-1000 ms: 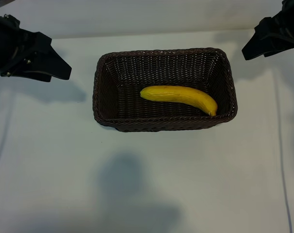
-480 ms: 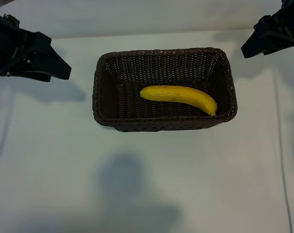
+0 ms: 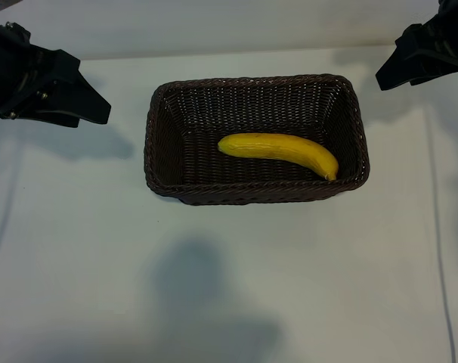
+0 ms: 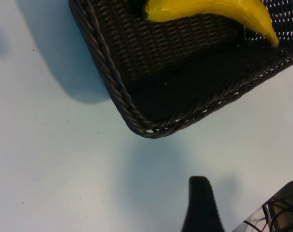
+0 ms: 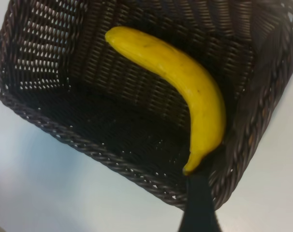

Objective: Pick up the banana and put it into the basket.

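Nothing has moved: banana point(image 3: 278, 152) lies inside basket point(image 3: 159, 162), both arms' jaws released, clear.

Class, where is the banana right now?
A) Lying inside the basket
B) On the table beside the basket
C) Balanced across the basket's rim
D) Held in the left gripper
A: the banana lies on the floor of the wicker basket, untouched by either gripper.

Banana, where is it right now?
In the exterior view the banana lies inside the basket, on its floor toward the right end, tip near the front right corner.
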Available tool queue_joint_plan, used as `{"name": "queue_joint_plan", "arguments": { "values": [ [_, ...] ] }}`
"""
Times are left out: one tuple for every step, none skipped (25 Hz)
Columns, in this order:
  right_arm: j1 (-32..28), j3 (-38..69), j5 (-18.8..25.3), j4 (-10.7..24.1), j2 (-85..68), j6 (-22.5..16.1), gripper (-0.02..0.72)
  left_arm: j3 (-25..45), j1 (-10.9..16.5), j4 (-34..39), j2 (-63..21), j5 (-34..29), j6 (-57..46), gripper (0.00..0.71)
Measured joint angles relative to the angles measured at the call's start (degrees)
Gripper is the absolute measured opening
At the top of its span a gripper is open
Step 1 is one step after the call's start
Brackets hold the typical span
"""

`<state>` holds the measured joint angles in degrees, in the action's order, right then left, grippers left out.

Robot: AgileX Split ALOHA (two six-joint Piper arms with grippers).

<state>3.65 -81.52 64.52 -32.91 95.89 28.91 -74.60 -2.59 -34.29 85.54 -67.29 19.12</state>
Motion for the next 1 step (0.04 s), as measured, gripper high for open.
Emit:
{"name": "queue_joint_plan", "arguments": {
  "values": [
    [0.0,0.0,-0.1,0.0,0.0,0.0,0.515,0.0,0.0,0.0,0.0,0.0,0.0,0.515]
  ]
}}
